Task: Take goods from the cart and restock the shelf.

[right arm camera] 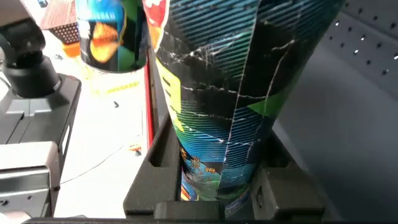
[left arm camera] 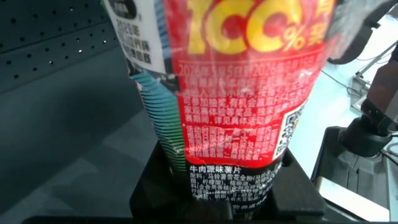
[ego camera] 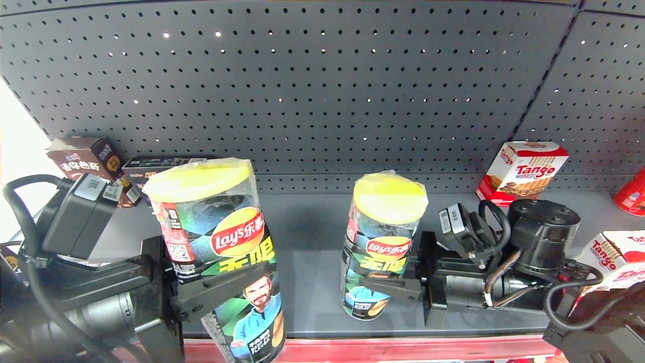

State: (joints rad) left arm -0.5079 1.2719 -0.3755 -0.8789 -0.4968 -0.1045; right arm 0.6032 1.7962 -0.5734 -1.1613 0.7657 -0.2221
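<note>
Dual mid-body grip, keeps labels upright for set-down.
Your left gripper (ego camera: 237, 285) pinches the left can (ego camera: 216, 237) at the shelf (ego camera: 312, 242) lip; right gripper (ego camera: 375, 285) pinches the right can (ego camera: 385, 237), apparently seated.

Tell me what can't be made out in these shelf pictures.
- Left yellow-lidded chip canister: base cut off by the head view's lower edge; contact with grey metal shelf unclear.
- Right yellow-lidded chip canister: lid cut off by the right wrist view's edge.
- Red can: cut by the head view's right edge.
- Dark flat box: mostly behind the left canister.
</note>
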